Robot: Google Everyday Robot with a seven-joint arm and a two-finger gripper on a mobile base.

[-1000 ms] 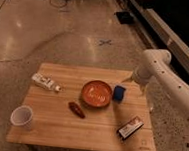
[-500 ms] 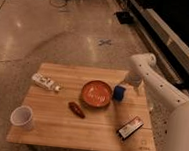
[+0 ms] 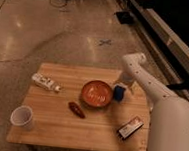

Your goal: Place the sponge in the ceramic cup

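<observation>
Near the right edge of the table [image 3: 57, 136], about midway along it, the sponge [image 3: 119, 93] sits on the wood, a small dark blue block just beside the orange bowl [image 3: 96, 94]; the gripper [image 3: 125, 84] hangs right over its far side, at the end of the white arm reaching in from the right; whether it is wide or narrow, or already touching the block, I cannot tell. At the front-left corner stands the ceramic cup [image 3: 22, 117], upright, mouth up, well apart from the sponge; nothing blue shows in it.

By its look the sponge should be light and soft, yielding under pressure rather than slipping; a hold across its narrow sides, at mid-height, seems best, squeezed only enough to lift it. The bowl's rim is close on the left, so that side leaves little room. The cup is probably hard and easily tipped, so a low release over its mouth looks safer than a drop.
</observation>
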